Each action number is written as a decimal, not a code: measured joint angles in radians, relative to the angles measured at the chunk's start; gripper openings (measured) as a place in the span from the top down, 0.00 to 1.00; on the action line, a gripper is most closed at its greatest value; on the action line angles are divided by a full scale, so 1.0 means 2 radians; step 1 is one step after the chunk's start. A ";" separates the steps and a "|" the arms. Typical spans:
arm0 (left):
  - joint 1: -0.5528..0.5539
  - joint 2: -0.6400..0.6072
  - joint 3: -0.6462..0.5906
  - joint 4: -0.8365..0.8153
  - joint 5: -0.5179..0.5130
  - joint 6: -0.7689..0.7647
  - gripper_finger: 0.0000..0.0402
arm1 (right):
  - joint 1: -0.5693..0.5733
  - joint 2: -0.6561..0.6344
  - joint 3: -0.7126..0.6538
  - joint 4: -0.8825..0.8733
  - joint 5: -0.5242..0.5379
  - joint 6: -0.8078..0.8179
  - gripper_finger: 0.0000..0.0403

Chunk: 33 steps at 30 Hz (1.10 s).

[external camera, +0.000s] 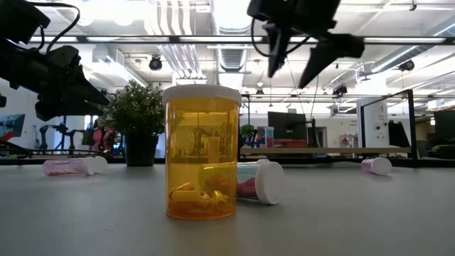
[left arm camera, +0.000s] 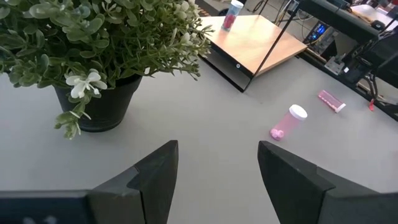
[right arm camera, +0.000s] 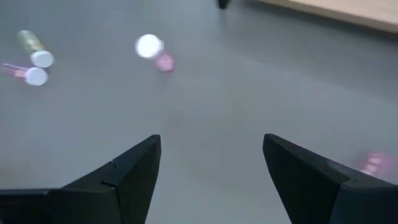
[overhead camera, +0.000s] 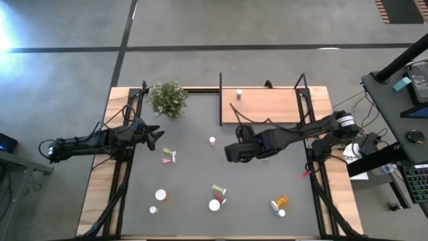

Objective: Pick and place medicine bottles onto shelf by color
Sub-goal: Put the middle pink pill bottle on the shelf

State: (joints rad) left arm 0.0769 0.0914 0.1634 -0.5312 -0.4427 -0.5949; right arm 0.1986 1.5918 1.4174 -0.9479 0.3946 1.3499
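The light wooden shelf (overhead camera: pixel 267 105) stands at the table's far right, with one clear bluish bottle (overhead camera: pixel 239 94) of red pills upright on it. Medicine bottles are scattered over the dark tabletop. A pink one (overhead camera: pixel 212 141) stands near the middle, and two lie by my left gripper (overhead camera: pixel 168 156). An orange white-capped one (external camera: pixel 202 151) stands near the front edge. My left gripper (overhead camera: pixel 157 137) is open and empty beside the plant, above the table (left arm camera: pixel 217 149). My right gripper (overhead camera: pixel 231 152) is open and empty above mid-table (right arm camera: pixel 211 143); the pink bottle (right arm camera: pixel 154 51) lies ahead of it.
A green potted plant (overhead camera: pixel 168 98) stands at the far left by the shelf's black posts. More bottles sit toward the near edge: white-capped ones (overhead camera: pixel 160 195), a yellow-green one (overhead camera: pixel 219 190) and an orange one on its side (overhead camera: pixel 279 202). A small red thing (overhead camera: pixel 305 173) lies at the right.
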 joint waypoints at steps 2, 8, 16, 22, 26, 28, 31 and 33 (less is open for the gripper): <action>0.000 0.000 0.000 0.000 0.000 0.000 0.49 | 0.000 0.008 0.000 0.015 0.000 0.000 0.33; 0.000 0.000 0.000 0.000 0.000 0.000 0.49 | 0.000 0.027 0.000 0.031 -0.001 -0.008 0.33; 0.000 0.000 0.000 0.000 0.000 0.000 0.49 | -0.005 0.033 0.000 0.047 0.000 -0.050 0.37; 0.000 0.000 0.000 0.000 0.000 0.000 0.49 | -0.037 0.047 0.000 0.073 -0.010 -0.101 0.37; 0.000 0.000 0.000 0.000 0.000 0.000 0.49 | -0.055 0.052 0.000 0.096 -0.042 -0.147 0.37; 0.000 0.000 0.000 0.000 0.000 0.000 0.49 | -0.061 0.054 0.000 0.109 -0.054 -0.165 0.37; 0.000 0.000 0.000 0.000 0.000 0.000 0.49 | -0.068 0.060 0.000 0.122 -0.057 -0.177 0.37; 0.000 0.000 0.000 0.000 0.000 0.000 0.49 | -0.071 0.061 0.000 0.126 -0.057 -0.179 0.37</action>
State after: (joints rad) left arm 0.0772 0.0913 0.1631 -0.5312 -0.4427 -0.5949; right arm 0.0561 1.7145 1.4174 -0.6968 0.2798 0.9924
